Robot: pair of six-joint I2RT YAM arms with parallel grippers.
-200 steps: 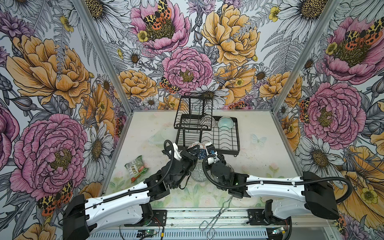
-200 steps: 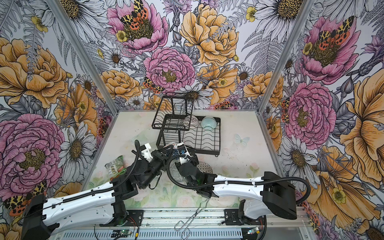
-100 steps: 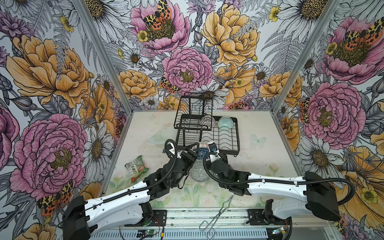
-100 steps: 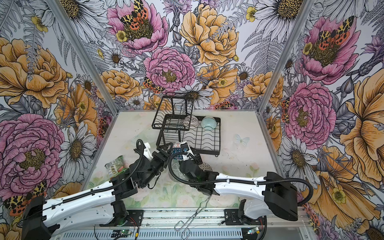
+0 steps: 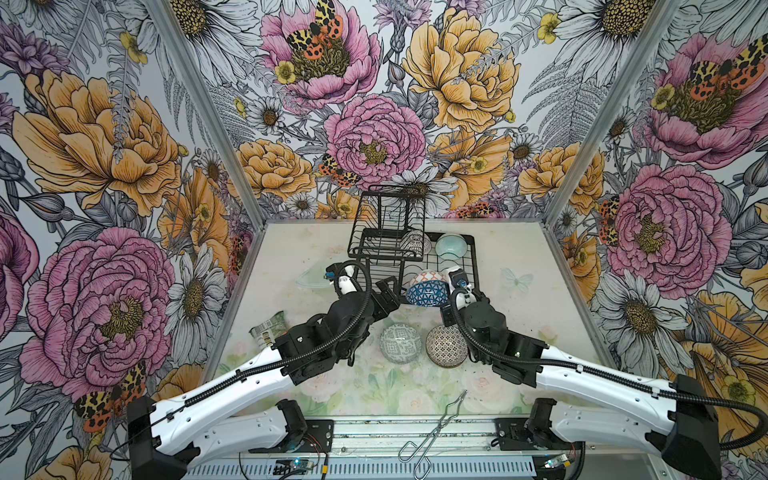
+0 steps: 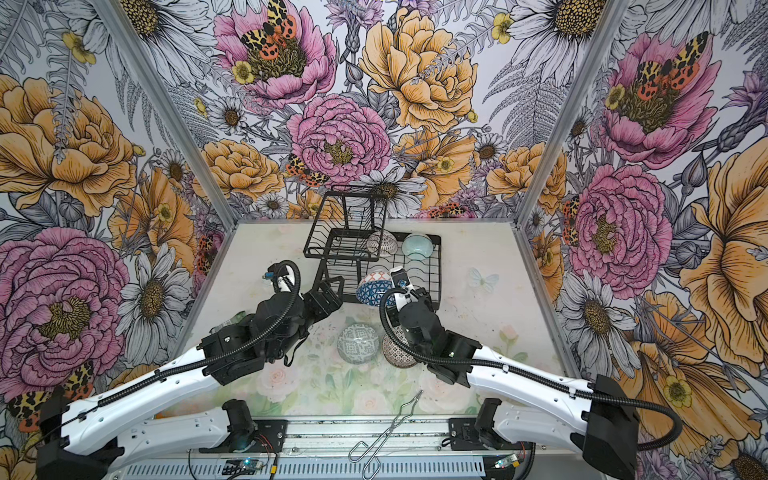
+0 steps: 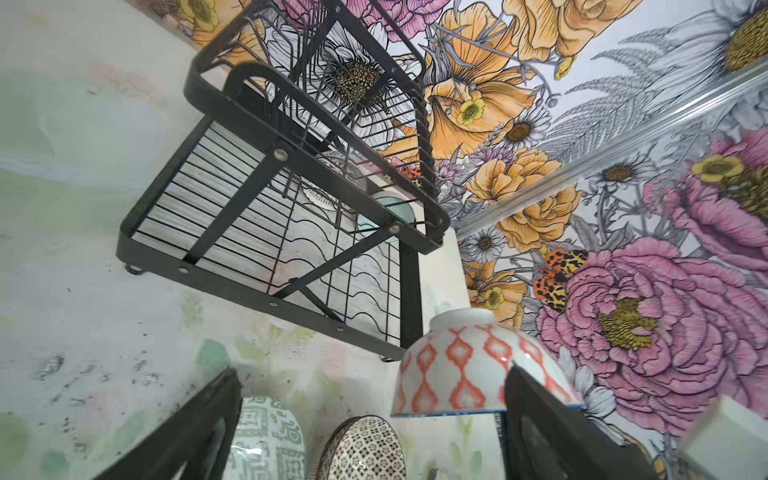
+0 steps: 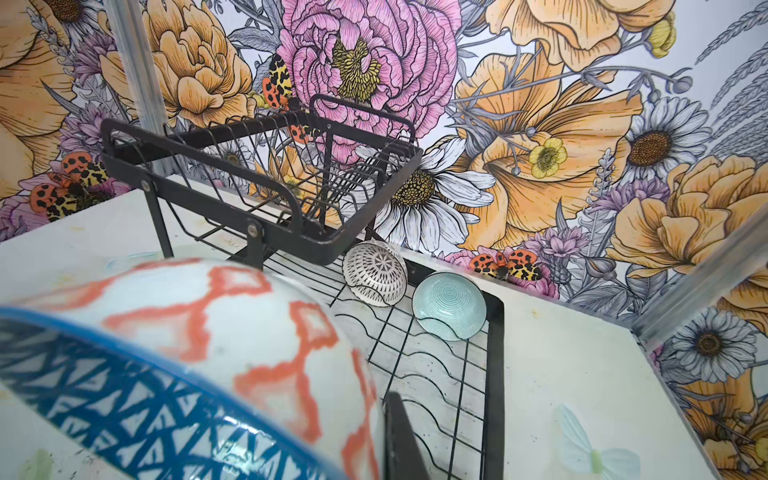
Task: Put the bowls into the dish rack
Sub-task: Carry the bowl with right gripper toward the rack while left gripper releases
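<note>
The black wire dish rack (image 5: 467, 266) stands at the back of the table. A black-and-white bowl (image 5: 415, 241) and a mint bowl (image 5: 453, 246) lean in its base tray. My right gripper (image 5: 448, 291) is shut on the rim of a tilted bowl (image 5: 428, 287), orange diamonds outside and blue triangles inside, over the rack's front edge. One of its fingers (image 8: 401, 432) lies against the orange side. My left gripper (image 5: 388, 291) is open and empty just left of that bowl (image 7: 465, 374). A grey-green bowl (image 5: 400, 343) and a dotted bowl (image 5: 446, 345) sit on the table in front.
A green snack packet (image 5: 270, 332) lies by the left wall, partly behind my left arm. Metal tongs (image 5: 436, 432) rest on the table's front edge. Flowered walls close in the back and both sides.
My left gripper has opened, let go of the orange-and-blue bowl and drawn off to the left. The right gripper has carried that bowl back toward the rack.
</note>
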